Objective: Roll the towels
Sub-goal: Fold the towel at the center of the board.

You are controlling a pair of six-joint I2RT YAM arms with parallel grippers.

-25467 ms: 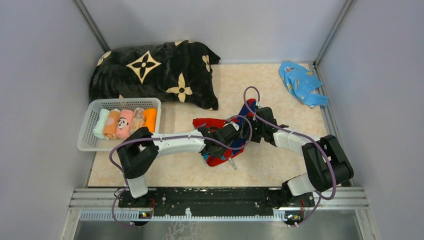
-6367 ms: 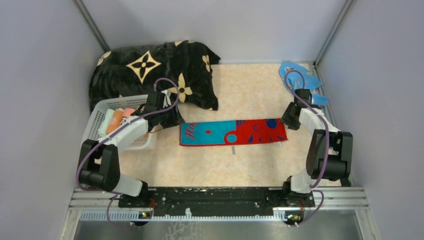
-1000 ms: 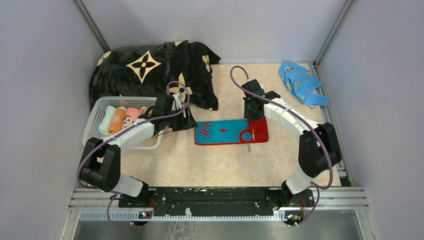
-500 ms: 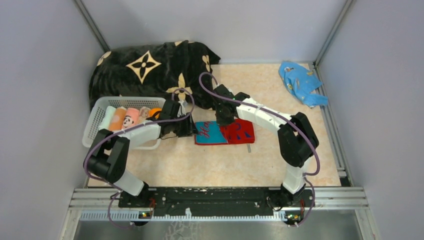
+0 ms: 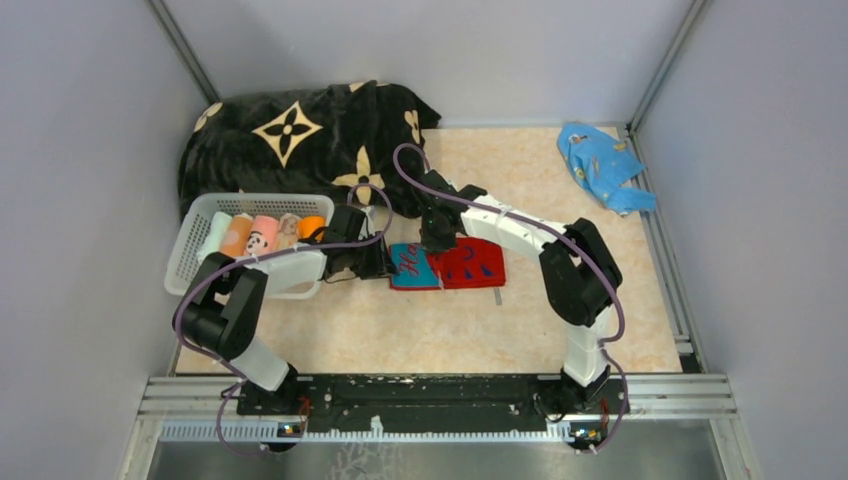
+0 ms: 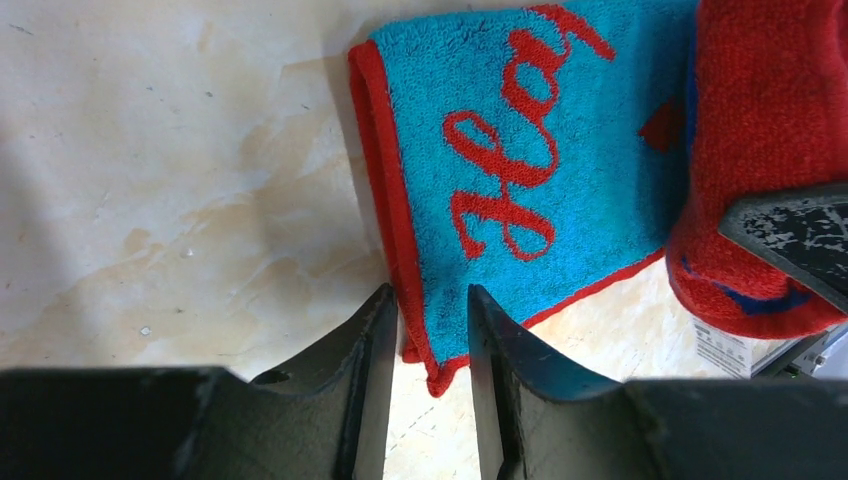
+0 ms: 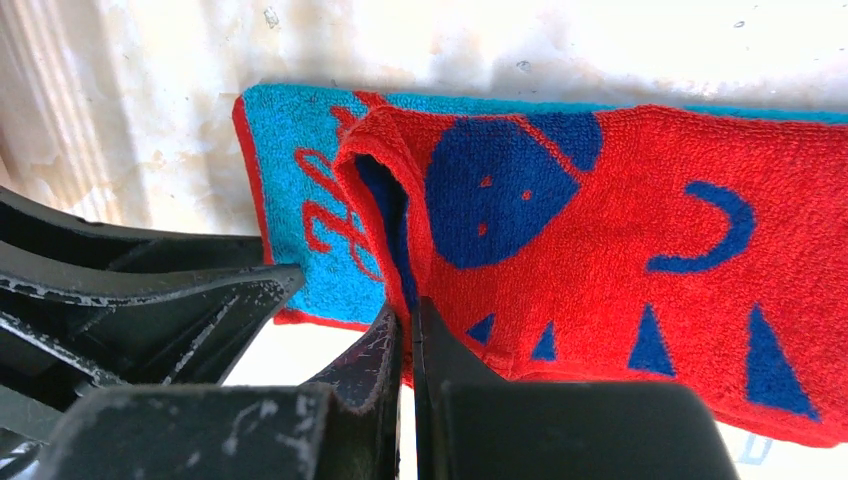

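1. Towel first — the red-and-teal towel (image 5: 447, 265) lay on the table (image 5: 440, 330) at the centre of the top view. Its red part was rolled or folded over onto the teal part, and only the lettered teal end lay flat toward the left.
2. Right gripper (image 7: 405, 315) sat at the open lip of that red fold, jaws pressed together with no gap. Whether a layer of cloth was nipped between them could not be told.
3. Left gripper (image 6: 430, 300) sat at the teal end's lower corner, jaws narrow but parted, astride the red hem and not visibly clamped on it.
4. Step in hand, as judged: rolling this towel toward its teal end, with the left side placed to anchor the loose end.
5. Next move probably called for pinning the hem firmly while the roll was carried over the flat teal strip — tight and square, so it would not skew.
6. Farther out, rolled towels (image 5: 262, 232) lay in the white basket (image 5: 180, 255) at left, and a blue cloth (image 5: 603, 165) lay crumpled at upper right.
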